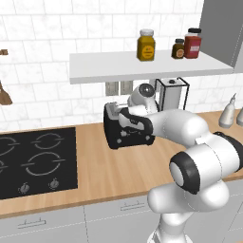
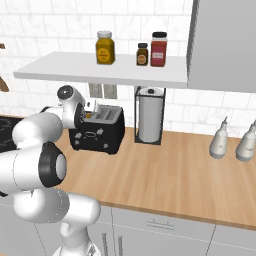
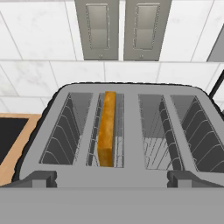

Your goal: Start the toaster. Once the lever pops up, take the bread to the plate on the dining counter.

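The black toaster (image 2: 102, 132) stands on the wooden wall counter against the tiles. From the hand view I look down into its four slots (image 3: 131, 131). A golden-brown slice of bread (image 3: 106, 129) stands on edge in the second slot from the left. My gripper (image 3: 111, 178) hovers just above the toaster's front top edge, open wide, with one fingertip at each side and nothing between them. The small light lever (image 2: 90, 133) shows on the black front. My hand (image 1: 133, 119) hides part of the toaster (image 1: 114, 135). The plate and the dining counter are out of view.
A white shelf (image 2: 100, 72) with jars hangs low over the toaster. To its right stands a paper towel holder (image 2: 150, 120), with two pale bottles (image 2: 220, 140) further right. On the left lies a black cooktop (image 1: 33, 161). Wall outlets (image 3: 118, 28) sit behind the toaster.
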